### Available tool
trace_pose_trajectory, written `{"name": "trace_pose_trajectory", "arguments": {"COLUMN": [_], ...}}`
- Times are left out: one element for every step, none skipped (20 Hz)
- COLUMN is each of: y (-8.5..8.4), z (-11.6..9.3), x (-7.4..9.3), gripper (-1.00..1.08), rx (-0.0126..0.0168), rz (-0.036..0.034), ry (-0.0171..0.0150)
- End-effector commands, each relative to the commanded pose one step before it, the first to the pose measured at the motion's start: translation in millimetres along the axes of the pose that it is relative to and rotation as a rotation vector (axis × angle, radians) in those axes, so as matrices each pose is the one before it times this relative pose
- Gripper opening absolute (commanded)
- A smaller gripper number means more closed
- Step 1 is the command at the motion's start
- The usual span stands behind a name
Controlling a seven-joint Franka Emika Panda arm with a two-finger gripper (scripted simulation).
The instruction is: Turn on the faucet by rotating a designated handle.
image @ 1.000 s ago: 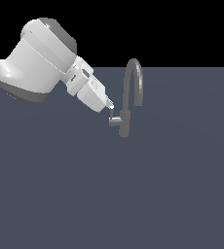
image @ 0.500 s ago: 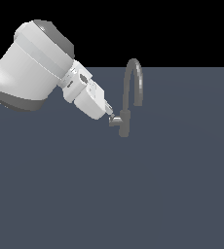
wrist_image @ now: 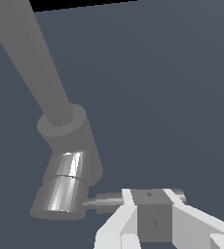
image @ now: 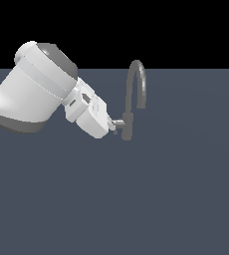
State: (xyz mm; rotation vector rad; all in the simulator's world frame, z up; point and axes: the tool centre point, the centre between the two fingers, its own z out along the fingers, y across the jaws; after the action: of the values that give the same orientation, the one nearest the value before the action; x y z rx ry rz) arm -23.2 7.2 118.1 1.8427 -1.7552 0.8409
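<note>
My white two-fingered gripper (image: 114, 124) is right up against the small grey metal faucet with the tall arched gooseneck spout (image: 133, 102), which stands on the flat dark blue-grey surface (image: 136, 199) a bit above the middle of the exterior view. The thin grey lever handle (wrist_image: 133, 198) sticks out sideways from the short cylindrical base, and in the wrist view it runs crosswise behind both my fingers (wrist_image: 126, 214) — looks like I'm pressed against the bar, though I can't see the actual pad contact.

What worries me: the bar is skinny and smooth-looking, and I seem to be pushing it fairly far out from the base. If I push in a straight line instead of sweeping an arc around the base's axis, I reckon the fingers slide off the end, or I just jam against the lever and it doesn't turn.

The faucet itself is plain matte grey, shiny banding on the lower base, spout curving up and over, away from my arm. Can't tell if it's turned at all yet.
</note>
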Motion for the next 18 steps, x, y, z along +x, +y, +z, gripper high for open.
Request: {"name": "trace_pose_trajectory", "arguments": {"y": [14.59, -11.48, 0.25, 0.25, 0.24, 0.24, 0.24, 0.23, 0.23, 0.22, 0.21, 0.20, 0.18, 0.15, 0.00, -15.10, -1.41, -1.41], "z": [15.50, -16.04, 4.49, 4.49, 4.44, 4.48, 4.43, 4.47, 4.42, 4.42, 4.41, 4.41, 4.40, 4.34, 0.00, -29.50, 3.04, 3.00], "x": [-3.90, 3.06, -3.38, -3.38, -3.37, -3.37, -3.37, -3.36, -3.36, -3.35, -3.35, -3.34, -3.33, -3.32, 0.00, 12.18, -2.06, -2.04], "gripper": [-1.00, -1.00, -1.00, -1.00, -1.00, -1.00, -1.00, -1.00, -1.00, -1.00, -1.00, -1.00, -1.00, -1.00, -1.00, -1.00, -1.00, -1.00], "rx": [-0.02701, 0.03107, -0.00276, -0.00276, -0.00267, -0.00276, -0.00267, -0.00276, -0.00267, -0.00267, -0.00267, -0.00267, -0.00266, -0.00257, 0.00000, 0.05344, -0.00318, -0.00311], "rz": [-0.00414, 0.00081, -0.00004, -0.00004, -0.00005, -0.00005, -0.00005, -0.00005, -0.00006, -0.00006, -0.00006, -0.00007, -0.00008, -0.00010, 0.00000, 0.01593, -0.00094, -0.00092], "ry": [0.00942, -0.00222, 0.00013, 0.00014, 0.00014, 0.00015, 0.00015, 0.00016, 0.00016, 0.00017, 0.00019, 0.00020, 0.00023, 0.00027, 0.00000, -0.00011, -0.00002, -0.00002]}}
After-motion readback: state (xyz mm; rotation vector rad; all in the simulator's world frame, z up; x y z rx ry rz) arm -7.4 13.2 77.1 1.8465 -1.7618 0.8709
